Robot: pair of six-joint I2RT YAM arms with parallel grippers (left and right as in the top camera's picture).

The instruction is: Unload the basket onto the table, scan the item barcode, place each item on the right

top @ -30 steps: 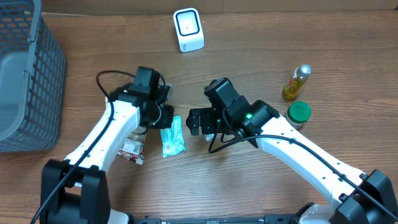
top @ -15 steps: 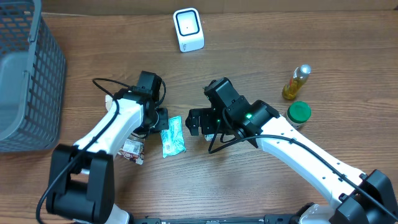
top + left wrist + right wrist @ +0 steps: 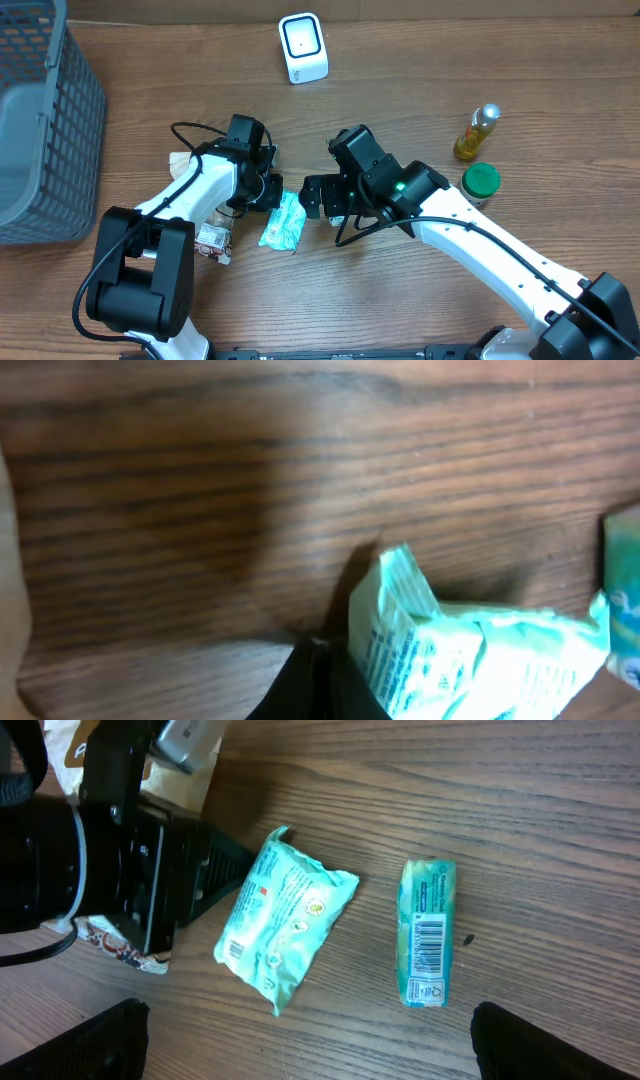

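Observation:
A mint-green packet point(image 3: 283, 222) lies on the wooden table; in the right wrist view the packet point(image 3: 285, 915) lies aslant. My left gripper point(image 3: 272, 192) is shut, its closed tips point(image 3: 318, 652) against the packet's left edge point(image 3: 470, 660), with nothing between them. A small teal box point(image 3: 427, 932) with its barcode facing up lies right of the packet, under my right arm. My right gripper point(image 3: 310, 1045) hovers above both, open wide and empty. The white scanner point(image 3: 302, 47) stands at the back of the table.
A grey mesh basket point(image 3: 45, 130) fills the left edge. A snack wrapper point(image 3: 212, 241) and a tan bag point(image 3: 181, 160) lie under my left arm. An oil bottle point(image 3: 477, 132) and a green-lidded jar point(image 3: 481, 180) stand at the right.
My left gripper has swung right and down against the green packet, which has turned and slid slightly towards the right arm. The right arm has not moved.

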